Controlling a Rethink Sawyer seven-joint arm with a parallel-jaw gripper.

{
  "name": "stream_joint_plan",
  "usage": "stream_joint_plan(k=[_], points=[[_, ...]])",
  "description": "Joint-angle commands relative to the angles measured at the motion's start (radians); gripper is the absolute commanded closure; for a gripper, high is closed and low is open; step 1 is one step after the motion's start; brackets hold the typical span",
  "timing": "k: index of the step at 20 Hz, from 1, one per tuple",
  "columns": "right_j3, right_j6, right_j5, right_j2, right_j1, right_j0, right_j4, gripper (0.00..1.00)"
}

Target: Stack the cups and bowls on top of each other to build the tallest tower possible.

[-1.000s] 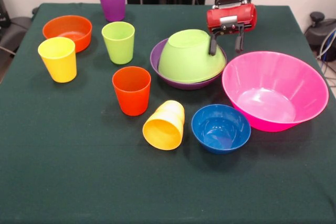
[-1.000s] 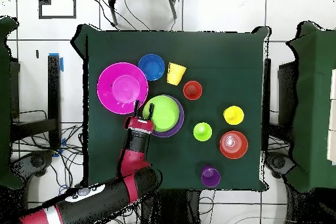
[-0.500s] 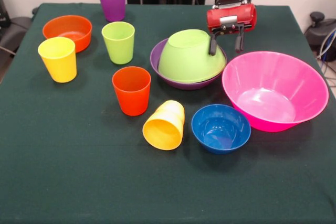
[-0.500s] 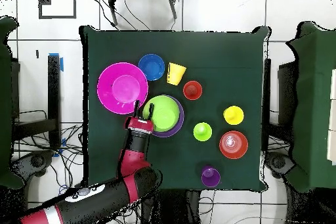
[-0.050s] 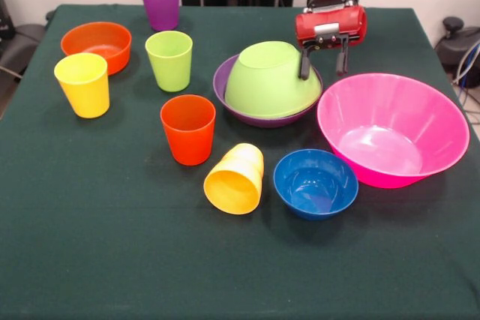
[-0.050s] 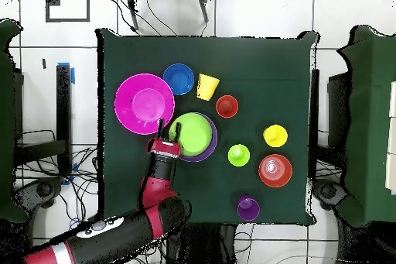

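Observation:
A lime green bowl [image 5: 268,80] lies upside down and tilted inside the purple bowl [image 5: 222,88]. My gripper [image 5: 323,65] is open just to their right. One finger [image 5: 305,65] is against the green bowl's side and the other hangs over the gap before the big pink bowl [image 5: 390,129]. In the overhead view the gripper [image 6: 169,129] is beside the green bowl [image 6: 193,132]. A blue bowl [image 5: 315,183] and an orange bowl [image 5: 96,43] stand alone. The purple [image 5: 160,3], lime green [image 5: 169,60], yellow [image 5: 82,84] and orange-red [image 5: 187,129] cups stand upright. The yellow-orange cup [image 5: 235,178] lies on its side.
A dark green cloth [image 5: 112,260] covers the table. Its near edge holds nothing. The pink bowl stands close to the table's right edge in the front view.
In the front view the green bowl and the purple bowl under it have edged very slightly to the left. The gripper has stayed in place and open.

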Motion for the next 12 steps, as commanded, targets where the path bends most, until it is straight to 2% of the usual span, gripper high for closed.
stream_joint_plan(k=[1,12], points=[[-0.036,-0.046,0.072,0.138,0.051,-0.016,-0.058,0.0],[0.002,-0.054,0.085,0.13,0.043,0.002,-0.051,0.0]])
